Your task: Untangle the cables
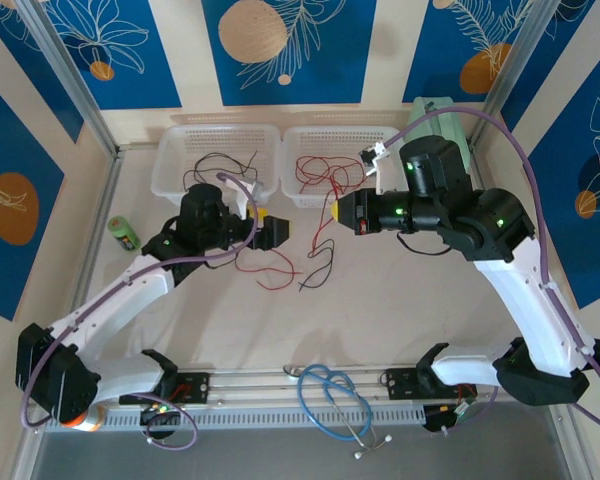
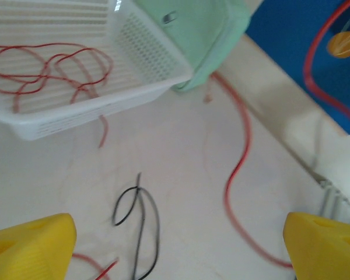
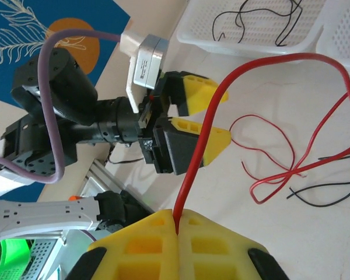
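Note:
My right gripper [image 1: 332,212] [image 3: 178,220] is shut on a red cable [image 3: 268,61], which arcs up from the closed yellow fingers and droops to the table. More red cable [image 1: 270,272] and black cable [image 1: 320,265] lie in loose loops on the white table below both grippers. My left gripper [image 1: 273,228] [image 2: 175,254] hovers just left of the right one, open with nothing between its yellow fingers [image 2: 29,245]. Under it lie a black loop [image 2: 143,216] and a red strand [image 2: 239,175]. The right wrist view has the left gripper [image 3: 221,116] facing it with jaws apart.
Two white baskets stand at the back: the left basket [image 1: 170,165] holds black wires, the right basket [image 1: 292,190] red wires. A pale green box [image 1: 442,115] sits behind the right arm. A green bottle [image 1: 123,233] stands at the left. A blue stethoscope [image 1: 335,400] lies at the near edge.

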### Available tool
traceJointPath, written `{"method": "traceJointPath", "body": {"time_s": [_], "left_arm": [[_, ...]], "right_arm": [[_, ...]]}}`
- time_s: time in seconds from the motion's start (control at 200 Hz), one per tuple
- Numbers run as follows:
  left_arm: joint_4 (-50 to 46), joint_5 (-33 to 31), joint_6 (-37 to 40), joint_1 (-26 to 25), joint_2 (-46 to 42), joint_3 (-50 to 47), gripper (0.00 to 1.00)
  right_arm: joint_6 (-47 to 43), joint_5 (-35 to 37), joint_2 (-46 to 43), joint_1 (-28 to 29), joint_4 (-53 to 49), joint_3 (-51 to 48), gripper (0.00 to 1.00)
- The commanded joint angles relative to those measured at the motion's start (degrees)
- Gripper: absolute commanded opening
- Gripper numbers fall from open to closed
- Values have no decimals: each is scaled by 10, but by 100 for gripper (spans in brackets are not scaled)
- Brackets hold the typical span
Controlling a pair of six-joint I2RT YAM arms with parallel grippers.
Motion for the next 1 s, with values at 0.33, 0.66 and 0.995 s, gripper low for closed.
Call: {"method": "traceJointPath", "body": {"time_s": [0.33, 0.66, 0.995], "left_arm": [[159, 137, -129, -1, 143, 62, 89], [189, 167, -170, -6, 194, 91, 87], [183, 174, -175, -18, 220, 82, 80]], "right_arm": [[-21, -92, -2, 0, 27, -19, 0], [-19, -101, 5, 11, 46, -29, 0], [-20, -94, 7, 15, 54, -14, 0]]}}
